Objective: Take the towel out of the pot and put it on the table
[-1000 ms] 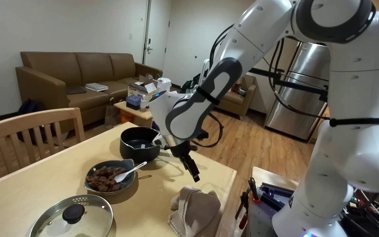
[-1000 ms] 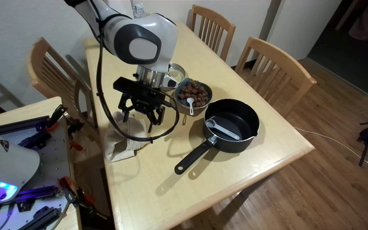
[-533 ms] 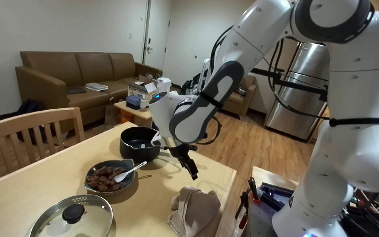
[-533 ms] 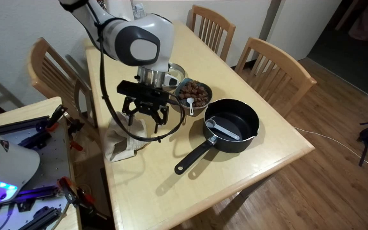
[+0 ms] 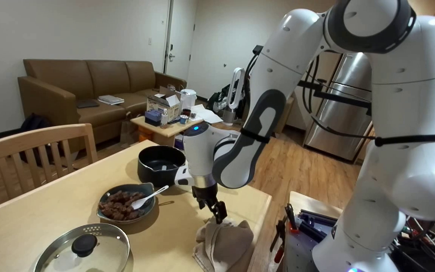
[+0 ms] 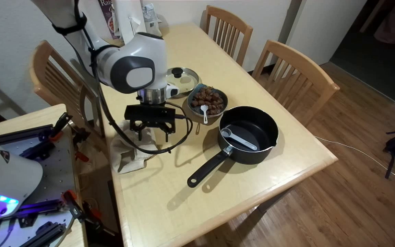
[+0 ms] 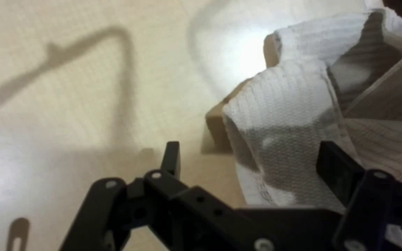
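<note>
The beige towel (image 5: 227, 241) lies crumpled on the table near its edge, outside the pot; it also shows in an exterior view (image 6: 127, 154) and in the wrist view (image 7: 291, 104). The black pot (image 5: 157, 175) stands farther along the table, with a light grey scoop (image 6: 240, 139) inside it. My gripper (image 5: 219, 219) points down, low over the towel's side, and is open and empty. In the wrist view the gripper (image 7: 250, 146) has one finger above bare table and the other over the towel. Whether a fingertip touches the cloth is not clear.
A blue pan (image 6: 223, 109) with brown chunks and a white spoon (image 6: 204, 113) stands beside the pot. A glass lid (image 5: 85, 249) lies beyond it. The pot's handle (image 6: 207, 168) sticks out over the table. Chairs (image 6: 293, 68) stand along the table's side.
My gripper has come down towards the towel and turned more upright. It stays open. The towel, pot and pan have not moved.
</note>
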Tool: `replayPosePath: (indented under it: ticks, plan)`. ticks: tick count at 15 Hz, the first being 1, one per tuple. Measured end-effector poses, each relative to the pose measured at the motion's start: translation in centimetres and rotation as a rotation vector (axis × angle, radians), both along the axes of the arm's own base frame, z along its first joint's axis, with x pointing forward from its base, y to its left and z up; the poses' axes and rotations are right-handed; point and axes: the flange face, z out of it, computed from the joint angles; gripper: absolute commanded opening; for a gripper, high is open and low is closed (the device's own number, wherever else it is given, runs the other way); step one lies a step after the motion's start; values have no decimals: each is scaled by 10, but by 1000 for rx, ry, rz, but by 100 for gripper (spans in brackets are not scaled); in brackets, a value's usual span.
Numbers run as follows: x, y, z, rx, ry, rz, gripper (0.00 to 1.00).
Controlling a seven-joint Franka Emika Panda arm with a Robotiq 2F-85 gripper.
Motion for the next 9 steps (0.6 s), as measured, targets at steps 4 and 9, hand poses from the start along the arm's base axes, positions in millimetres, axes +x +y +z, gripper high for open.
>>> replayPosePath:
  ticks: [4, 9]
  plan:
    - [-14, 6, -6, 24, 34, 7, 100]
    - [-10, 7, -2, 14, 9, 22, 100]
